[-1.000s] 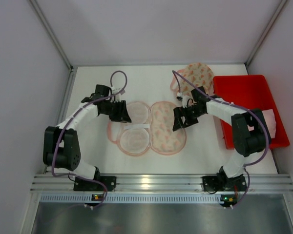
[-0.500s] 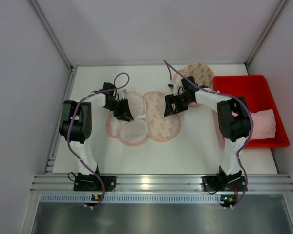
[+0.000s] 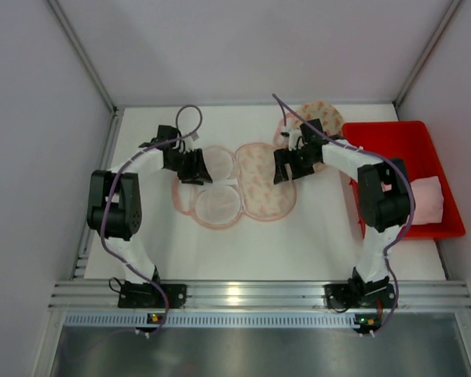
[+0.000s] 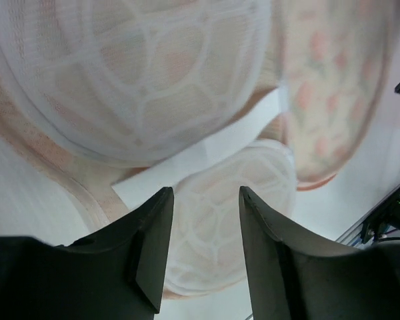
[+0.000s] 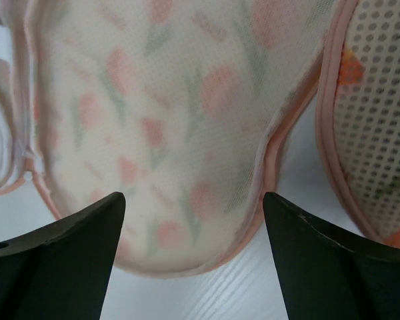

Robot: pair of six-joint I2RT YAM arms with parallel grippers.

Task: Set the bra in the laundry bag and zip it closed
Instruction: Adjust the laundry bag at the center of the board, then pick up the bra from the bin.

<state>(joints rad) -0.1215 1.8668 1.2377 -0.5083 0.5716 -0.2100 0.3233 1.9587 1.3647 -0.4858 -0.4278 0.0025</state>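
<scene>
Out in the middle of the desk [image 3: 322, 243] the laundry bag [image 3: 263, 196] lies spread flat and unzipped, its floral half to the right and two white mesh domes [image 3: 218, 206] on the left, with a white band [image 3: 235, 182] across the join. Both arms are reaching over it. The left gripper [image 3: 196, 166] hangs above the mesh side with its fingers apart and nothing between them; its wrist camera looks down at a slant past them onto the domes and the band. The right gripper [image 3: 285, 166] sits over the floral half's far edge, spread wide and empty too.

And the bra [image 3: 322, 118]? I can't pick it out; the rounded floral thing with pink trim at the far side of the desk, just beside the red bin [image 3: 377, 137], is a second laundry bag, closed. It touches or nearly touches the open bag's far corner but is clearly outside it. A pale folded cloth [image 3: 425, 200] lies in the bin.

So on my reading the task is early: bag open and ready, nothing loaded. Left to do: pick up the bra, seat it inside, fold the halves together and run the zip round. The zip pull is too small to make out.
</scene>
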